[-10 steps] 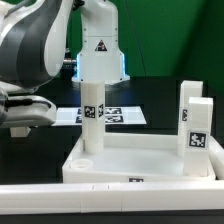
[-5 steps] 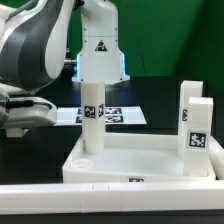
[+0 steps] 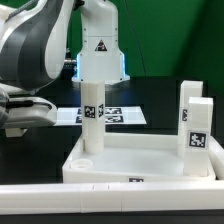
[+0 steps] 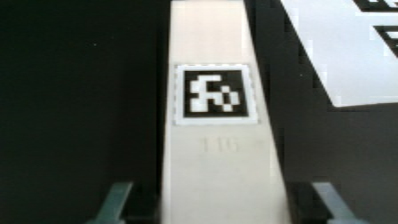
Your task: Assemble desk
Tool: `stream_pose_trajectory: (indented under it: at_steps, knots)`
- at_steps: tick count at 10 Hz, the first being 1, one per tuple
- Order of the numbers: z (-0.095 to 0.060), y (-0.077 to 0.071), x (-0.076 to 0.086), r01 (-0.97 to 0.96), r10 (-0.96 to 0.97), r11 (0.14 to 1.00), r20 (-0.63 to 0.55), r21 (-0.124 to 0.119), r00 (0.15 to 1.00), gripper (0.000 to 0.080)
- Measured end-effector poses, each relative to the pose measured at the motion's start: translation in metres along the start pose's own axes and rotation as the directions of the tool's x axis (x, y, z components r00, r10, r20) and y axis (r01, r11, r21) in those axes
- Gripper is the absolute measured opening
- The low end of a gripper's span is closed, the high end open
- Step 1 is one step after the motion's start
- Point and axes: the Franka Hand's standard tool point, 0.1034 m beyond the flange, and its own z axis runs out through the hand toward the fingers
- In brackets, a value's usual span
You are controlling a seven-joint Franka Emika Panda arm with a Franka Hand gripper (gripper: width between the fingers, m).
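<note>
In the wrist view a white desk leg (image 4: pixel 221 110) with a black-and-white tag lies lengthwise on the black table. My gripper (image 4: pixel 221 197) straddles its near end. A finger (image 4: pixel 121 200) stands on each side of the leg, and the jaws are closed on it. In the exterior view the gripper's white hand (image 3: pixel 22 120) hangs low at the left edge, and the leg under it is hidden. The rimmed white tabletop (image 3: pixel 150 160) lies in front. Another leg (image 3: pixel 92 115) stands upright at its far left corner.
Two more tagged legs (image 3: pixel 190 100) (image 3: pixel 198 128) stand upright at the exterior view's right by the tabletop. The marker board (image 3: pixel 125 116) lies behind the tabletop and shows in the wrist view as the marker board (image 4: pixel 347 50). The arm's base (image 3: pixel 98 50) rises at the back.
</note>
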Motion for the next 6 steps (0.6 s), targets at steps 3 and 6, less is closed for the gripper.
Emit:
stream_pose_trajectory:
  at_steps: [3, 6]
  knots:
    - [-0.049, -0.01, -0.026, 0.038, -0.038, 0.999, -0.014, -0.016, 0.999, 0.0291]
    - [-0.06, -0.009, -0.034, 0.02, -0.021, 1.0, -0.036, -0.019, 0.999, 0.0291]
